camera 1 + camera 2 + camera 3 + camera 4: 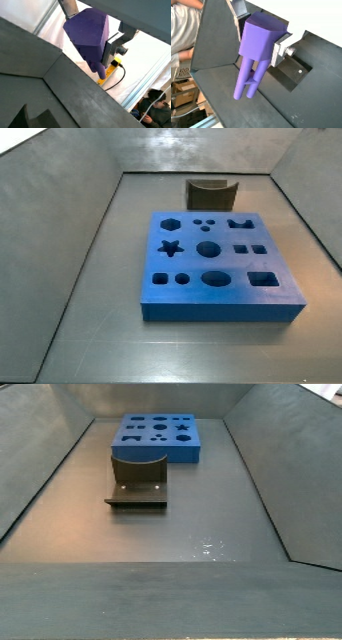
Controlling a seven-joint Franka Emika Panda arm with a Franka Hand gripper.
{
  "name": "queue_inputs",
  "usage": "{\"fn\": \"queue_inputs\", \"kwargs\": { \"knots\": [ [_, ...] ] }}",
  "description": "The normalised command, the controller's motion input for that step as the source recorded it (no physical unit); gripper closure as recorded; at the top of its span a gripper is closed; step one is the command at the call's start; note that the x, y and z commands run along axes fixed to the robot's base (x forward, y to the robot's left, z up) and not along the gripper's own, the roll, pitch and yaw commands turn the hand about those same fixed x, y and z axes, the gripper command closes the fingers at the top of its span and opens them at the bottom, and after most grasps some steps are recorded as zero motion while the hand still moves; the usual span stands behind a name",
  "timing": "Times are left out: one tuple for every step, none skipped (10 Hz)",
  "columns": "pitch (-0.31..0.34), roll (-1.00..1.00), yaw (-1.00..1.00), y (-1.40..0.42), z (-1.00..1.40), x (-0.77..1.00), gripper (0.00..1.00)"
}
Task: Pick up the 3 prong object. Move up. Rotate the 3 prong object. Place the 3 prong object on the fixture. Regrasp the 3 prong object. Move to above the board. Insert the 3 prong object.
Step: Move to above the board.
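Gripper (pixel 271 47) clamped on the 3 prong object (pixel 254 55), out of both side views — rotate slowly, prongs clear of walls, before lowering toward the fixture (pixel 139 479).

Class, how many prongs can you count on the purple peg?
2, side by side at the peg's free end, away from the pincer gripping its wide end; a third may be hidden.
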Motion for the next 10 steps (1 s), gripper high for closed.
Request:
{"fn": "queue_inputs", "kwargs": {
  "knots": [
    [0.011, -1.00, -0.09, -1.00, 0.34, -0.87, 1.00],
    [0.005, -1.00, -0.09, -1.00, 0.31, -0.87, 1.00],
    [-0.017, -1.00, -0.08, -1.00, 0.34, -0.96, 1.00],
    [-0.024, -1.00, -0.08, -1.00, 0.32, -1.00, 1.00],
    [-0.033, -1.00, -0.08, -0.95, 0.32, -1.00, 1.00],
    [-0.034, -1.00, -0.08, -0.89, 0.30, -1.00, 1.00],
    [-0.039, -1.00, -0.08, -0.53, 0.21, -0.70, 1.00],
    [-0.039, -1.00, -0.08, -0.26, 0.12, -0.44, 1.00],
    [-0.034, -1.00, -0.08, -0.09, 0.05, -0.24, 1.00],
    [-0.036, -1.00, -0.08, -0.04, 0.04, -0.17, 1.00]
  ]
}}
